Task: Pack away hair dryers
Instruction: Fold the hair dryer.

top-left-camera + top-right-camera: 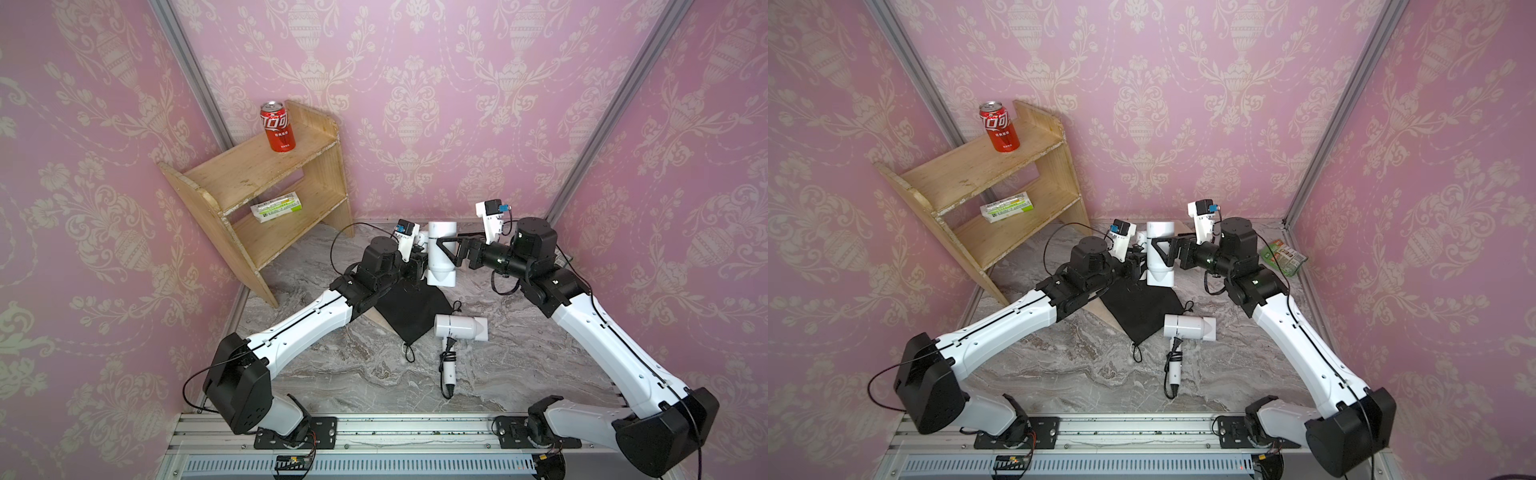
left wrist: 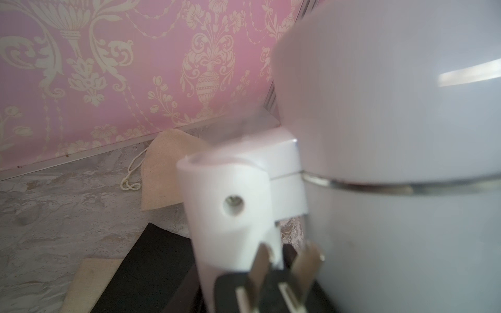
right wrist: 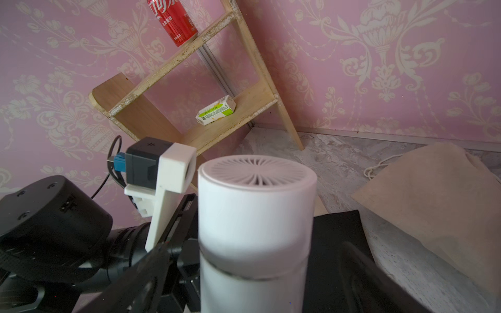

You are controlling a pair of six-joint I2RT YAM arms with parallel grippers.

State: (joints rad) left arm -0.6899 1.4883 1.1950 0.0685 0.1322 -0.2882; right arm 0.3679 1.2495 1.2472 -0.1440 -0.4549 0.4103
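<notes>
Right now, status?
Left gripper shut on upright dryer, at handle; right gripper open astride barrel. Nozzle down over black pouch, not in. Second dryer lies beside it.

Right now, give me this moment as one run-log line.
left gripper: shut on upright dryer | right gripper: open around barrel | upright dryer: nozzle down, next to black pouch | second dryer: lying beside pouch

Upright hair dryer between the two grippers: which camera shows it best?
A top view. In both top views the upright hair dryer shows sharp from flat end to nozzle. The right wrist view shows only its grilled end and upper barrel, close up. The left wrist view shows a blurred barrel side and the handle's hinge.
</notes>
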